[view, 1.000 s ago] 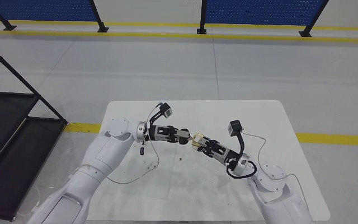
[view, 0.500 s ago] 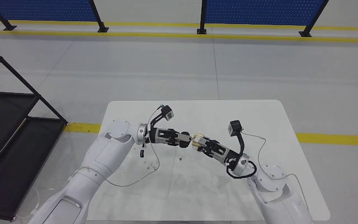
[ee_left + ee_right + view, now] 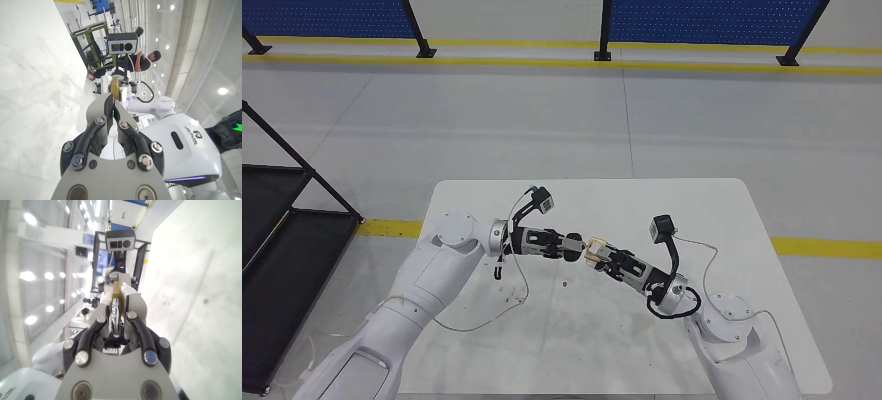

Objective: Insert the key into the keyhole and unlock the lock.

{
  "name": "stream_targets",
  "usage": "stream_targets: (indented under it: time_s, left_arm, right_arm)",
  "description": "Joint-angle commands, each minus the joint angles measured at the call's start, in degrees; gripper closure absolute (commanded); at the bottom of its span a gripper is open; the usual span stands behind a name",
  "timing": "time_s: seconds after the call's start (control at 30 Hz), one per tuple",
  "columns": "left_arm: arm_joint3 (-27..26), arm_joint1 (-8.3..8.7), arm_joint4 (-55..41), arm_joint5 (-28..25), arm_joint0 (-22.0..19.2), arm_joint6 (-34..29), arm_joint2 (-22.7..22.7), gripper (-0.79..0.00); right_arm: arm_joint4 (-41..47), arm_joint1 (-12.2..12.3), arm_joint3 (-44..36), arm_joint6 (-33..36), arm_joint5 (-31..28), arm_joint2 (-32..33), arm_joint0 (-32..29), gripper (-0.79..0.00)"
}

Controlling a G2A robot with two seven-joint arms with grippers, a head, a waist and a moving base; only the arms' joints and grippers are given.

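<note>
- The lock (image 3: 116,292), a brass padlock, is held over the middle of the white worktop (image 3: 722,220), between the two arms where they meet tip to tip.
- Its chrome shackle (image 3: 115,313) points back toward the right wrist, and the brass body faces outward toward the other arm.
- The right tool (image 3: 116,283) is clamped on the lock, with one white finger on each flat side of the brass body.
- The left tool (image 3: 113,98) is directly opposite, with its tip right at the outward end of the lock.
- Its black ribbed pads (image 3: 108,106) are pressed together. Whether anything thin is pinched between them is too small to tell.
- In the top view the left arm comes in from the picture's left and the right arm from the lower right. Both grippers are held well above the worktop, and the forearms slant in at different angles.
- A small dark speck (image 3: 564,285) lies on the worktop just in front of the meeting point.
- A black rack (image 3: 282,250) stands on the floor beside the worktop on the robot's left.
- A yellow floor line (image 3: 822,245) runs past the worktop, and blue barriers (image 3: 702,20) stand at the far side of the room.
</note>
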Motion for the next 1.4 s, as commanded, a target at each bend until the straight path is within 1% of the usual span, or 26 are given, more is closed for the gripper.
stream_targets:
  time_s: [0.0,0.57,0.93,1.1,1.37]
  left_arm:
    - [0.0,0.0,0.4,-0.5,0.0,0.1,0.0,0.0]
    - [-0.7,0.11,0.8,-7.0,0.3,-1.9,-0.9,0.0]
    - [-3.2,0.54,4.0,-9.8,1.1,0.9,-1.0,0.0]
    - [-3.5,0.81,5.5,-11.4,1.6,2.5,-1.0,0.0]
    - [-5.2,1.34,7.1,-14.8,2.2,5.9,-0.9,0.0]
  right_arm:
    - [0.0,0.0,0.0,0.0,0.0,0.0,0.0,0.0]
    - [0.0,0.0,0.0,0.0,0.0,0.0,0.0,0.0]
    - [0.0,0.0,0.0,0.0,0.0,0.0,0.0,0.0]
    - [0.0,0.0,0.0,0.0,0.0,0.0,0.0,0.0]
    - [0.0,0.0,0.0,0.0,0.0,0.0,0.0,0.0]
